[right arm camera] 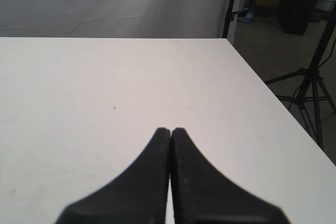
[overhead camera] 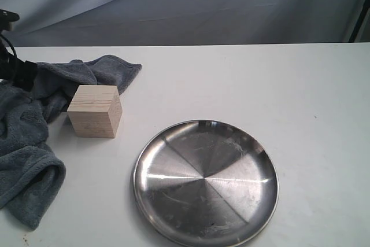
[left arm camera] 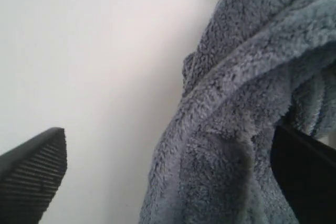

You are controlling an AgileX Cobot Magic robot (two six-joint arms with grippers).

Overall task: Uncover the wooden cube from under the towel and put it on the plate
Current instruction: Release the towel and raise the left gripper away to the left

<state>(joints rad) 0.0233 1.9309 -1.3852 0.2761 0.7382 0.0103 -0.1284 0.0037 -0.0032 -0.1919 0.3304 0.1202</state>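
Because L gripper [left arm camera: 170, 150] hangs over the towel [overhead camera: 29, 143] at far left w/ jaws spread, fleece brushing one finger but nothing pinched, it looks free for the pick. Towel is heaped at 9 o'clock of wooden cube [overhead camera: 95, 111], just beside it, poss. touching. Cube is bare and upright on bench [overhead camera: 260, 85], clear of plate [overhead camera: 205, 180]. Plate lies approx. 4 o'clock from cube, empty. Cube sits approx. 4 o'clock from L arm, so L is the nearer. No long axis; grip across opposite flat faces. R gripper [right arm camera: 170, 129]: jaws pressed together, over bare bench, not in ext. view.
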